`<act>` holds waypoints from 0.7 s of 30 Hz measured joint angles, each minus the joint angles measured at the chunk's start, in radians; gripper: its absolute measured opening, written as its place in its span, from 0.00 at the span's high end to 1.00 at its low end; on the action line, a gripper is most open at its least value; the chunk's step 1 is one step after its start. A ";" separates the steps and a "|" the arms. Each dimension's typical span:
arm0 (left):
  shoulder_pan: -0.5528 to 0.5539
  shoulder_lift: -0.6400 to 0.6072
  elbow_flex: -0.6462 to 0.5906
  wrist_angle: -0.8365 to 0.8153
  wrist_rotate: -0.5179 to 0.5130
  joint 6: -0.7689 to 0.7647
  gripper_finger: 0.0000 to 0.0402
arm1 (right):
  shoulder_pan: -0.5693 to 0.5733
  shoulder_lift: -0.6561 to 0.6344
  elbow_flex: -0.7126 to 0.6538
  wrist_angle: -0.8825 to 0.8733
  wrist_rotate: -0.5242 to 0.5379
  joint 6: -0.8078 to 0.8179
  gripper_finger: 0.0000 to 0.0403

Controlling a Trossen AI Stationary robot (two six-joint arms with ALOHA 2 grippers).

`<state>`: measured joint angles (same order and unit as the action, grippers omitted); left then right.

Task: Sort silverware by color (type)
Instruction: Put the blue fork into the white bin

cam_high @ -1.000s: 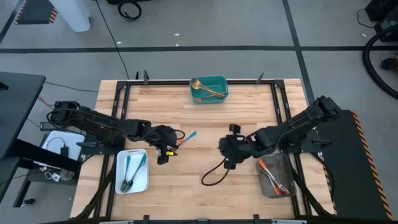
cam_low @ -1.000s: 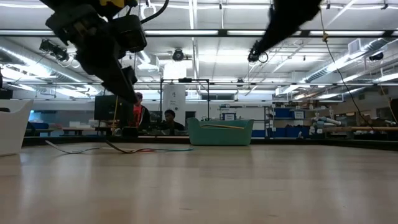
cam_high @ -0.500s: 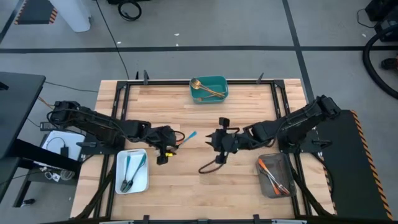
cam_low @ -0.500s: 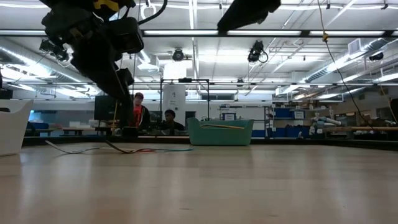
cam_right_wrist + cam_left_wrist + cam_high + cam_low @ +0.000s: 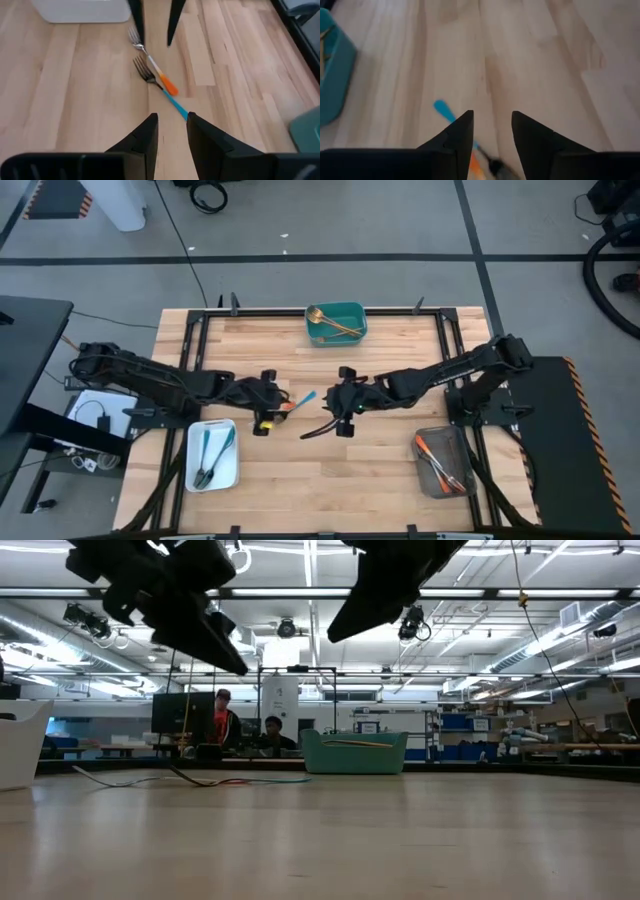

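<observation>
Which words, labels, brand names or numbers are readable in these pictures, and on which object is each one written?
None can be read.
The teal tray, white tray, orange-handled fork and blue-handled fork show no writing.
Background screens and shelves in the low view: too small to read.

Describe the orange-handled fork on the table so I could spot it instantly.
Start at the white tray on the wooden table, then look just beyond its far edge. Two forks lie side by side between the two grippers; the orange-handled fork is the shorter, lying beside a blue-handled fork.

No legible text or labels
</observation>
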<state>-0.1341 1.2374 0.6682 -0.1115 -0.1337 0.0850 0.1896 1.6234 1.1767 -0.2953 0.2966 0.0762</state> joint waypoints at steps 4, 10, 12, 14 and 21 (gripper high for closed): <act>0.001 -0.047 -0.038 0.010 -0.025 0.014 0.67 | -0.014 0.016 -0.001 0.034 -0.038 -0.001 0.73; -0.003 -0.132 -0.146 0.127 -0.045 0.062 0.70 | -0.020 0.057 0.000 0.081 -0.045 0.002 0.73; 0.002 -0.162 -0.180 0.181 -0.049 0.081 0.70 | -0.023 0.076 0.000 0.103 -0.059 0.002 0.73; 0.010 -0.205 -0.210 0.205 -0.056 0.086 0.71 | -0.029 0.093 0.000 0.114 -0.064 -0.002 0.73; 0.019 -0.351 -0.262 0.216 -0.061 0.084 0.71 | -0.059 0.150 0.004 0.175 -0.119 -0.008 0.73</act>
<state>-0.1149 0.8864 0.4063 0.1044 -0.1944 0.1692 0.1305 1.7732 1.1811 -0.1204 0.1780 0.0677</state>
